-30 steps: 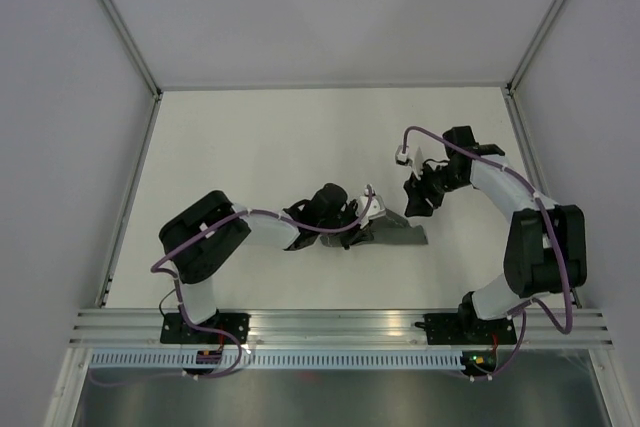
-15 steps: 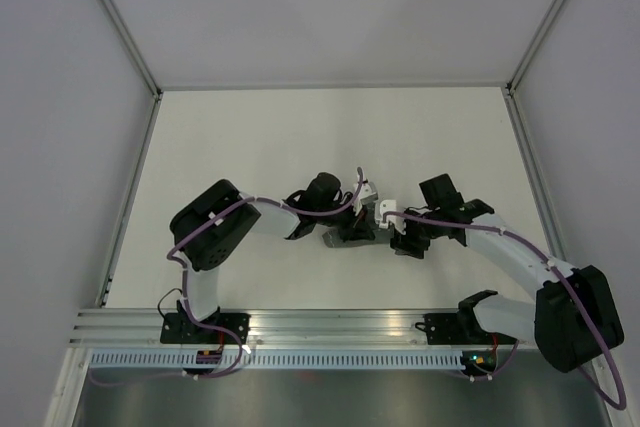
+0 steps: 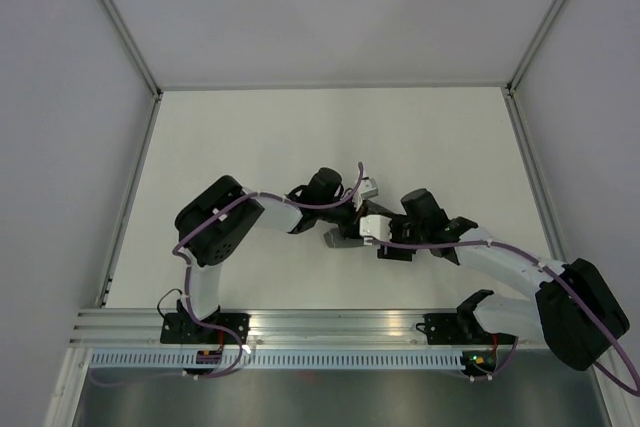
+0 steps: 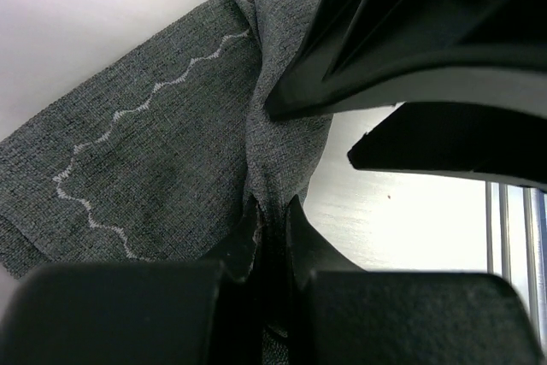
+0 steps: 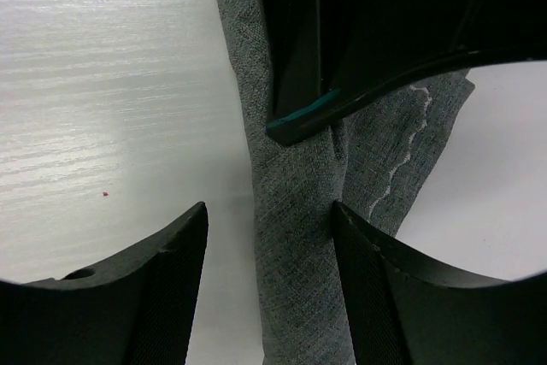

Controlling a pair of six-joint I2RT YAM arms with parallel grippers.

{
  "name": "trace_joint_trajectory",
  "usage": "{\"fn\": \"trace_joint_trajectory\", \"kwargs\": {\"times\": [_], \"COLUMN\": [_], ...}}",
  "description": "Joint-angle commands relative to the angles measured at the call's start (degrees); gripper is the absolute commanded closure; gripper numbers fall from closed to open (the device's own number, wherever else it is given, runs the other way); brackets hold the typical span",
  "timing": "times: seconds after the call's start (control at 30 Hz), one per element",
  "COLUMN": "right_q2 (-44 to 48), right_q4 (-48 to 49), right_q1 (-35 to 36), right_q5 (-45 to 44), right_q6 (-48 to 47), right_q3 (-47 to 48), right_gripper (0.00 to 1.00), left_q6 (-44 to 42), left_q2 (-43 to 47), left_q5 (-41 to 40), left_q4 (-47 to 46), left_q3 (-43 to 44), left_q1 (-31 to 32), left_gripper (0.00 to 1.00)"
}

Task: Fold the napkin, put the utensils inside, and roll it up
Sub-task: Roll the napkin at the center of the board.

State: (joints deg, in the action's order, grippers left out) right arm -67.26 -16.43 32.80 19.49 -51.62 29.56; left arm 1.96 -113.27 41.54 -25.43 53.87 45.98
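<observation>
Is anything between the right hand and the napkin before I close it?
Nothing visible. The dark grey felt-like napkin lies inside the open right hand. The left hand pinches the same cloth just ahead.

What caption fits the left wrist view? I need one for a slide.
Left gripper, jaws shut on a bunched fold of the grey napkin, with the right gripper open beside it.

Napkin (image 4: 171, 160) — dark heathered grey, pale scalloped stitch line; table (image 5: 102, 83) white
</observation>
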Motion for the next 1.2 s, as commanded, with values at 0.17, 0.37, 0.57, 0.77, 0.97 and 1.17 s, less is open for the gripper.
{"fn": "trace_joint_trajectory", "kwargs": {"times": [0.17,0.37,0.57,0.77,0.97,1.17], "right_q2": [-3.5,-6.6,-8.6,-12.7,-18.3,-25.7], "right_q4": [7.5,9.4,8.8,2.7,-5.0,-15.1], "right_q1": [3.1,3.2,3.3,2.6,-0.1,-3.3], "right_q5": [-7.2,-10.1,-11.1,-8.2,-3.3,2.4], "right_q6": [1.0,0.6,1.2,1.0,-0.1,-2.3], "right_q3": [-2.8,-3.6,-2.8,1.4,7.9,16.6], "right_gripper": [0.36,0.46,0.77,0.84,0.86,0.88], "left_q6": [0.5,0.4,1.9,8.9,13.9,15.5], "left_q2": [-6.7,-7.6,-7.5,0.3,7.0,13.8], "left_q5": [0.6,4.3,6.1,4.8,1.3,-7.0], "left_q4": [15.5,18.1,17.7,4.3,-5.6,-12.3], "left_q3": [-0.9,0.7,1.3,-6.0,-11.3,-14.8], "left_q1": [-0.1,-1.0,-2.1,-4.8,-6.3,-6.3], "left_gripper": [0.98,0.98,0.82,0.61,0.51,0.48]}}
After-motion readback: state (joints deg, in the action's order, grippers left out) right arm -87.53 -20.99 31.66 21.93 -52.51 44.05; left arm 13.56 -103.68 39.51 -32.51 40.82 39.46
